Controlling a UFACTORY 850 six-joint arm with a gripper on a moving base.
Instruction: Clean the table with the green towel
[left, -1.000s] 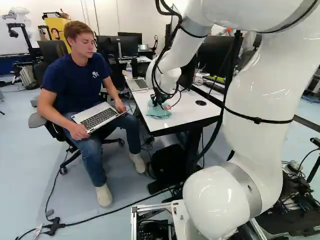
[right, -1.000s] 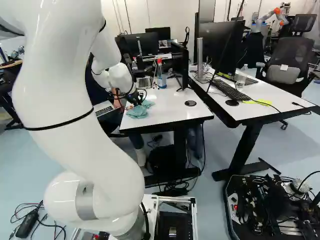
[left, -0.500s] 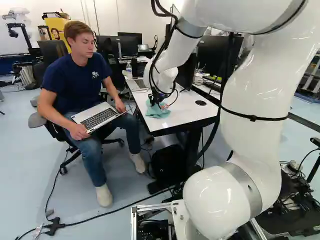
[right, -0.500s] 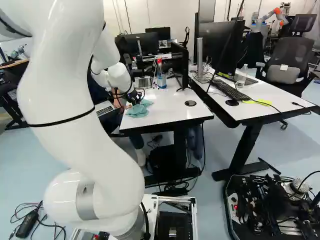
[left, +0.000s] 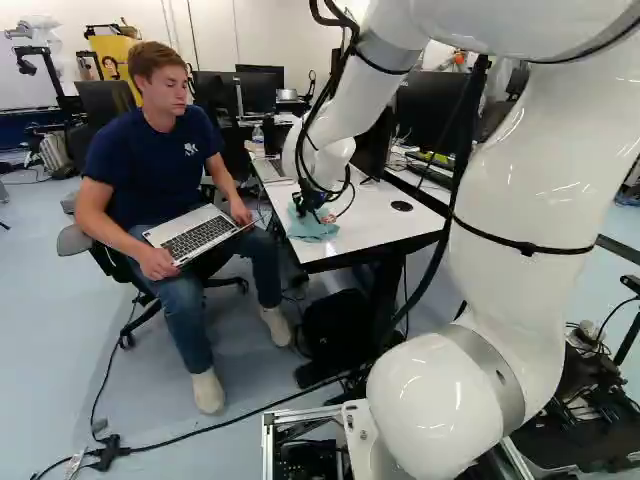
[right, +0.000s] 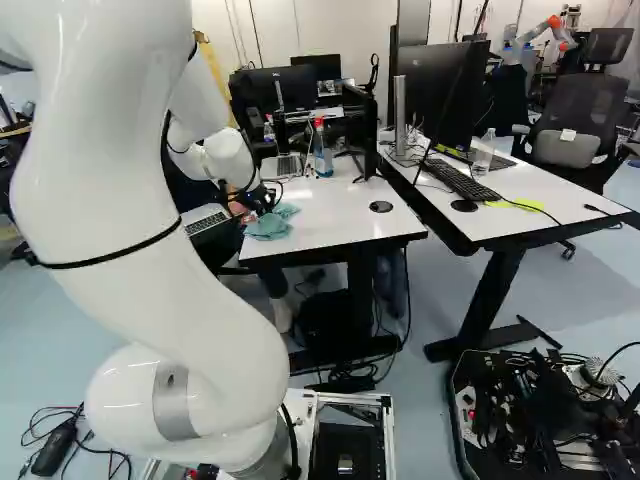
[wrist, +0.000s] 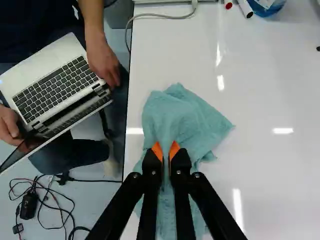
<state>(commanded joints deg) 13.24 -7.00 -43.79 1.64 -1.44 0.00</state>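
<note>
On the white table (right: 340, 212) near its left edge lies the green towel (left: 314, 230), bunched up. My gripper (left: 308, 200) reaches down onto it from above. Seen from the wrist, the gripper (wrist: 166, 154) is shut on a raised fold of the towel (wrist: 185, 120), orange pads on both sides of it. The cloth lies in folds ahead of the fingers and runs back beneath them.
A person sits close beside the table's left edge, a laptop (wrist: 60, 85) on their lap. Farther back on the table stand another laptop (right: 283, 166), a bottle (right: 322, 150) and a monitor (right: 360, 125). Another robot (right: 540, 35) stands far behind.
The gripper and the towel with it have slid a little toward the table's left edge and the near side. The base has not moved.
</note>
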